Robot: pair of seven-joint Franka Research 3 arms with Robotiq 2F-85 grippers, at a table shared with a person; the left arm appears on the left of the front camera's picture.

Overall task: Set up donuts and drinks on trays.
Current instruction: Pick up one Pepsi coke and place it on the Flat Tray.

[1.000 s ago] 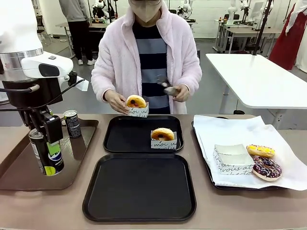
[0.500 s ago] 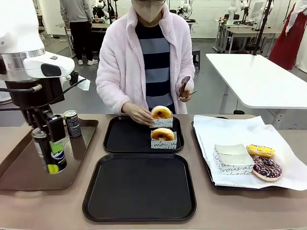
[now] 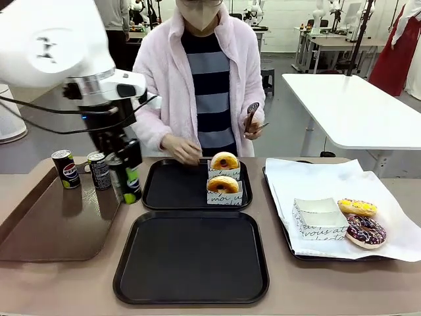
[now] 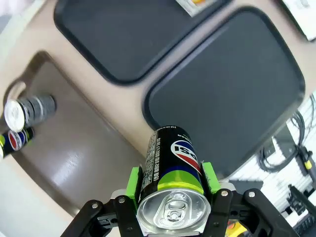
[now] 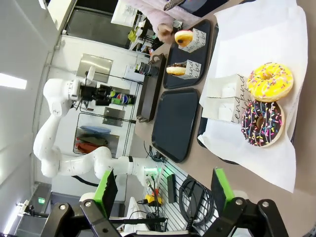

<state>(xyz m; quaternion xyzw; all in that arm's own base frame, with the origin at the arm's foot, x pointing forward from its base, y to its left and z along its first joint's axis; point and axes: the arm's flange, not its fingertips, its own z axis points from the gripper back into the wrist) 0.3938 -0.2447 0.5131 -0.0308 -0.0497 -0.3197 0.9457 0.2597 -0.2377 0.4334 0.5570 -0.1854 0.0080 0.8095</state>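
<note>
You have one can [image 3: 125,179] clamped in the left jaws, held over the table between the brown tray [image 3: 52,230] at the left edge and the far black tray [image 3: 164,191]. That tray holds two sleeved donuts [image 3: 223,184] but no drink yet, and the near black tray [image 3: 191,257] is bare. Two more cans [image 3: 64,168] stand at the brown tray's far edge. Two unsleeved donuts [image 3: 366,230] lie on the paper-lined tray [image 3: 316,176] at the right edge. The right jaws stand apart, empty. By my reckoning you are under halfway.

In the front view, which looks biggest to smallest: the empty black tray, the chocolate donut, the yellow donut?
Empty black tray, largest.
Chocolate donut, next.
Yellow donut, slightly smaller-looking, but it lies farther back, so unsure.
</note>
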